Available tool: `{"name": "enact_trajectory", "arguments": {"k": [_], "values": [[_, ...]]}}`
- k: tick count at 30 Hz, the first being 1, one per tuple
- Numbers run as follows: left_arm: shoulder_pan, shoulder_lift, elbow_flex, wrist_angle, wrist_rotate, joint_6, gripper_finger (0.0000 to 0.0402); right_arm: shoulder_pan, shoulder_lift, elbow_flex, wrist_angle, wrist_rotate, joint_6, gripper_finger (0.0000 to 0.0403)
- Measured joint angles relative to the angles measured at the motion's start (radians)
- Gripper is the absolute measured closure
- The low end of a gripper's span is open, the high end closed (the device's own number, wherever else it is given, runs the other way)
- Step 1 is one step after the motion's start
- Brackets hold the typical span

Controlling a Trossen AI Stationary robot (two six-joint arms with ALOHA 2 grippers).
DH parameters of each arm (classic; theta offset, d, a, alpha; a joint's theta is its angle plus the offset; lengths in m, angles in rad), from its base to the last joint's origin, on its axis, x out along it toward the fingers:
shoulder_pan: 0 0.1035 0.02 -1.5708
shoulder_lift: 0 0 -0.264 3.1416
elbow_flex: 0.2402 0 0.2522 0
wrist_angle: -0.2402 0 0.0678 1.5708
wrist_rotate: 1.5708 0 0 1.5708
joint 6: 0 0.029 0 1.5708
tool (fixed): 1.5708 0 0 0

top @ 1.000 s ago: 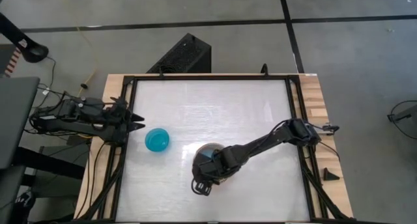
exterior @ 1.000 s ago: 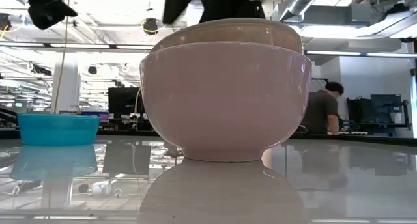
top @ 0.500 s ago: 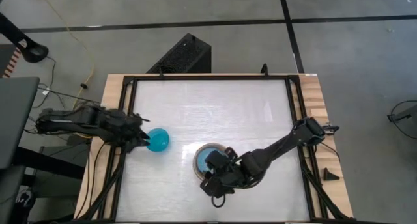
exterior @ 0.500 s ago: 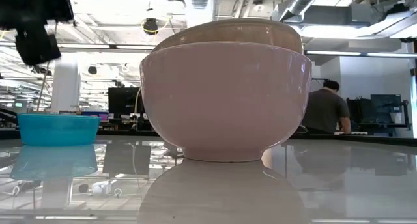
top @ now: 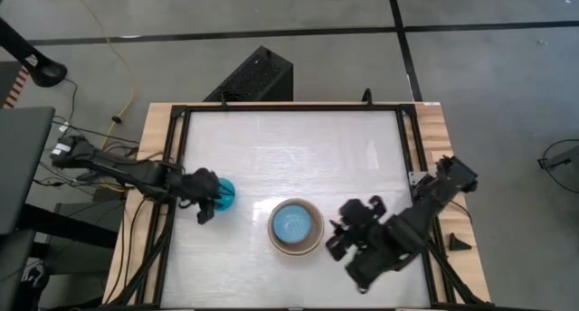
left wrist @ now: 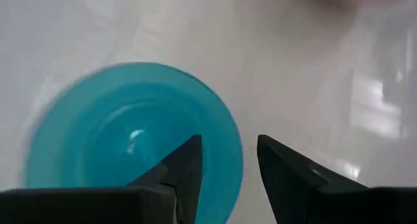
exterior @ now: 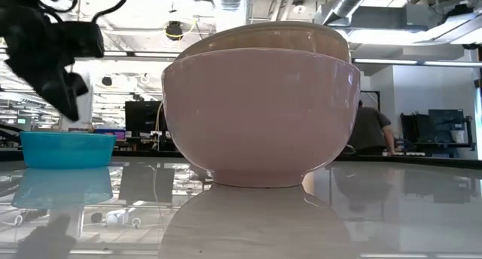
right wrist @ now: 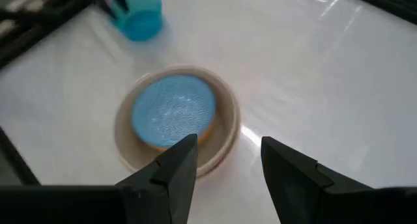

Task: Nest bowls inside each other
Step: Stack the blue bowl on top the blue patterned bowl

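Observation:
A bright teal bowl [top: 223, 193] [left wrist: 124, 146] stands on its base near the table's left edge. My left gripper [top: 206, 206] [left wrist: 228, 160] hangs open just above its rim; one finger is over the bowl's inside, the other outside. In the low view the gripper [exterior: 69, 105] is clear of the bowl [exterior: 68, 149]. In the table's middle stands a stack of nested bowls [top: 296, 226] [exterior: 260, 116], with a light blue bowl [right wrist: 173, 109] innermost over an orange one. My right gripper [top: 342, 237] [right wrist: 228, 164] is open, raised to the right of the stack.
A black frame [top: 289, 106] runs round the white tabletop, whose far half lies bare. A black box [top: 255, 76] sits on the floor beyond the far edge. A small black wedge [top: 460, 243] lies on the wooden strip at the right. A person [exterior: 371, 135] stands in the room behind.
My left gripper has come in from the table's left edge and down to just above the teal bowl's rim. My right gripper has drawn off the stack toward the table's right edge, rising and turning its wrist. The stack and the teal bowl have stayed put.

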Motion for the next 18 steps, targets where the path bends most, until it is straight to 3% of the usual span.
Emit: {"name": "enact_trajectory", "arguments": {"k": [4, 9, 13, 15, 18], "values": [[-0.016, 0.125, 0.001, 0.094, 0.031, 0.032, 0.0266, 0.069, -0.047, -0.038, 0.001, 0.088, 0.06, 0.0202], [-0.001, 0.261, 0.001, 0.09, -0.03, -0.043, 0.0266, 0.109, -0.102, -0.098, -0.001, 0.102, 0.142, 0.0202], [0.002, 0.359, 0.001, 0.12, 0.003, -0.039, 0.0273, 0.127, -0.113, -0.134, -0.001, 0.1, 0.177, 0.0202], [0.002, 0.4, 0.001, 0.159, 0.054, -0.021, 0.0295, 0.134, -0.118, -0.145, -0.001, 0.099, 0.192, 0.0202], [0.001, 0.421, 0.002, 0.249, 0.122, -0.017, 0.0365, 0.136, -0.116, -0.149, 0.0, 0.089, 0.197, 0.0202]]}}
